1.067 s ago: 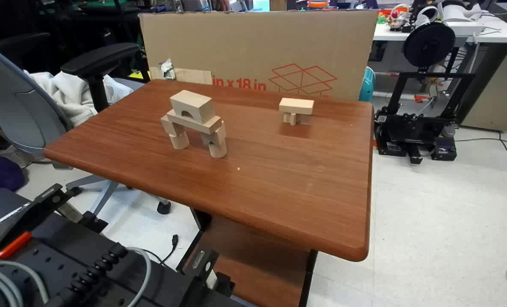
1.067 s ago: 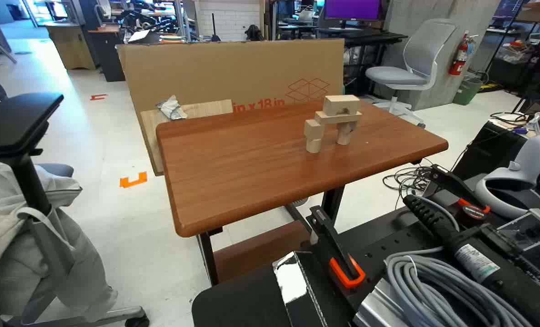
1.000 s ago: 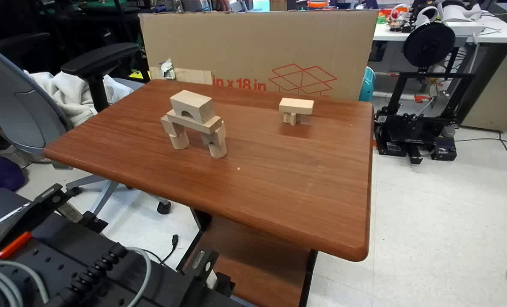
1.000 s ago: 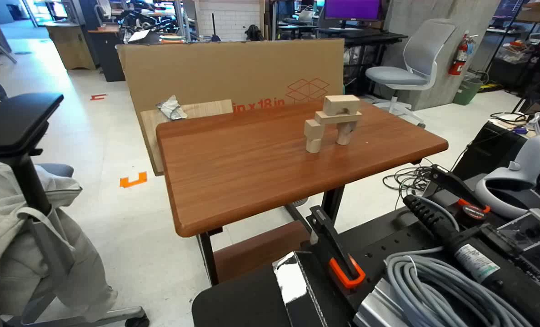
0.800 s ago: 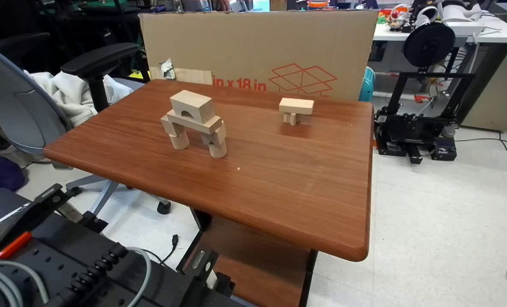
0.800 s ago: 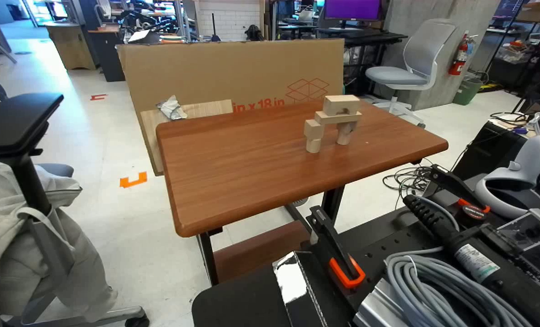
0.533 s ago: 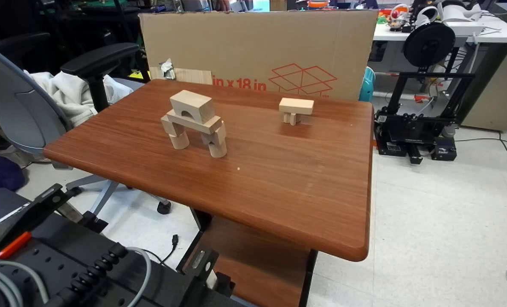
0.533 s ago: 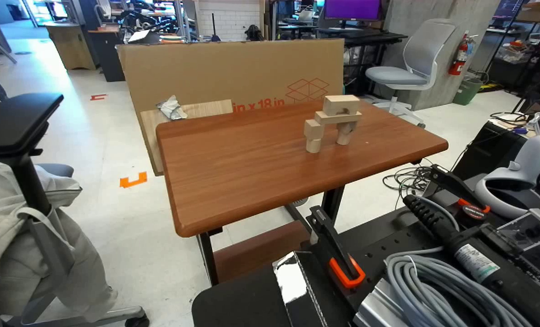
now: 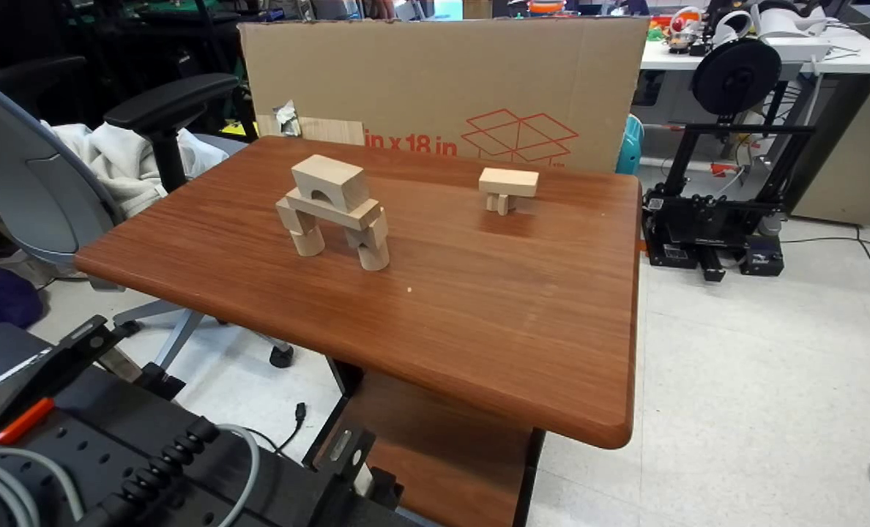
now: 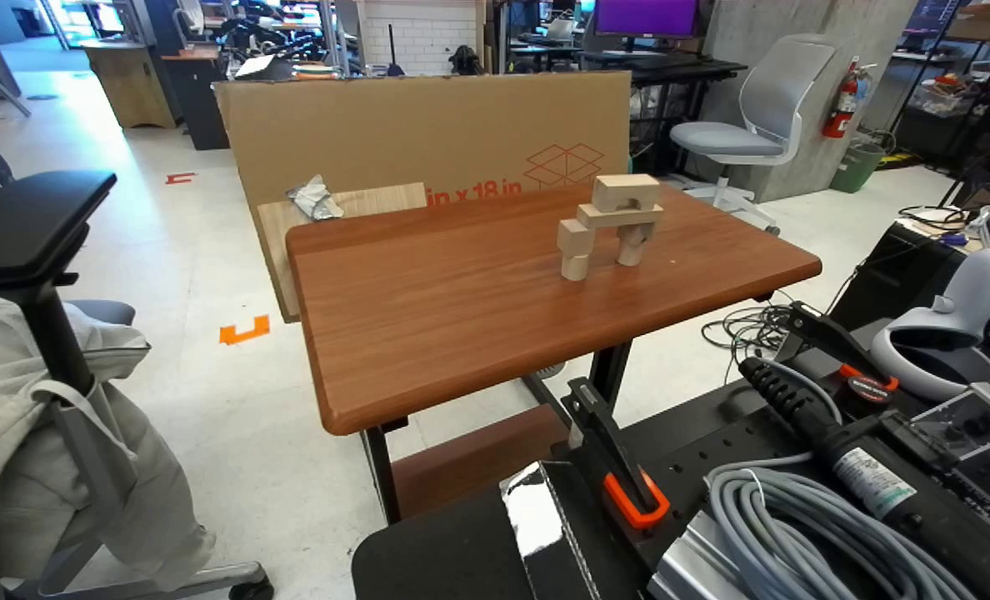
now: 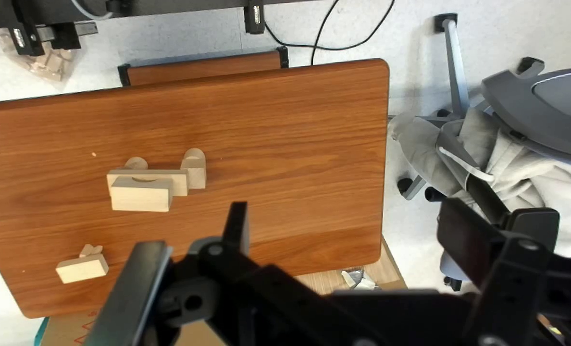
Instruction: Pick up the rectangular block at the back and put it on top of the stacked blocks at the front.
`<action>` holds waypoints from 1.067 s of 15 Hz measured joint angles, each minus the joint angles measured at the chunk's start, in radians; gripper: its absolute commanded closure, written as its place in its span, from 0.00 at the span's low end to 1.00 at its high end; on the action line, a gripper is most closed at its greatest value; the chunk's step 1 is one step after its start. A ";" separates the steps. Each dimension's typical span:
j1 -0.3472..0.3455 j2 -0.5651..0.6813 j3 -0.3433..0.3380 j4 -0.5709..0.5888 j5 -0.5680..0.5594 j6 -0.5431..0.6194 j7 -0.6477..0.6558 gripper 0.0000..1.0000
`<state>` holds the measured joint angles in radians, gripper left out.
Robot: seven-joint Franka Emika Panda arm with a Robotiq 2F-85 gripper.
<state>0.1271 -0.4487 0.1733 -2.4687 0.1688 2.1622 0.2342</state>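
Observation:
The rectangular block (image 9: 508, 181) is pale wood. It lies flat on small wooden pieces (image 9: 501, 204) near the far edge of the brown table. It also shows in the wrist view (image 11: 82, 269), lower left. It does not show in an exterior view where the stack stands. The stacked blocks (image 9: 335, 212) form an arch: two legs, a crossbar and a notched block on top. They also show in an exterior view (image 10: 620, 217) and the wrist view (image 11: 141, 196). My gripper (image 11: 343, 206) shows only in the wrist view. It is wide open, empty, and apart from all blocks.
The brown table (image 9: 479, 315) has a cardboard sheet (image 9: 420, 80) standing behind its far edge. A grey chair with a pale garment (image 11: 497, 144) stands beside one end. A black surface with clamps (image 10: 628, 492) and cables lies in front of the table.

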 measured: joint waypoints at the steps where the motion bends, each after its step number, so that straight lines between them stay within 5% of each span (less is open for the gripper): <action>1: 0.000 0.000 0.000 0.000 0.000 0.000 0.000 0.00; 9: -0.026 0.039 -0.013 0.008 -0.076 0.038 -0.021 0.00; 16: -0.138 0.236 -0.166 0.132 -0.154 0.180 -0.209 0.00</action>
<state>-0.0106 -0.2128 0.0072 -2.3368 0.0145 2.3421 0.0255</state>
